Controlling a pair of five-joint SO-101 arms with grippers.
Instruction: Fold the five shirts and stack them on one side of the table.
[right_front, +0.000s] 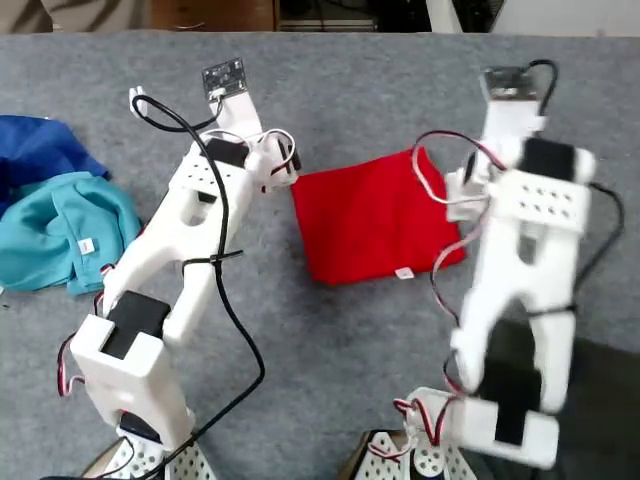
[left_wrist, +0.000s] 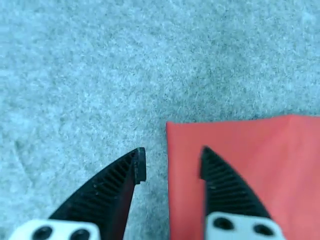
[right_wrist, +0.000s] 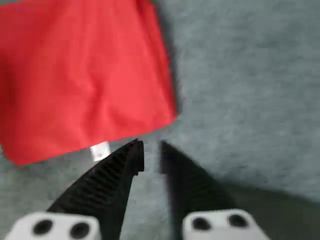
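From above, a folded red shirt (right_front: 375, 215) lies near the middle of the grey table (right_front: 350, 90), between the left arm (right_front: 190, 230) and the right arm (right_front: 525, 240). A teal shirt (right_front: 60, 235) and a blue shirt (right_front: 35, 145) lie crumpled at the table's left edge.

At the left wrist, the left gripper (left_wrist: 172, 165) is spread. One finger is over bare table, the other over the red shirt's edge near a corner.

At the right wrist, the right gripper (right_wrist: 151, 152) is parted only narrowly and pinches nothing. It sits just off the shirt's edge, by a white label (right_wrist: 100, 150)
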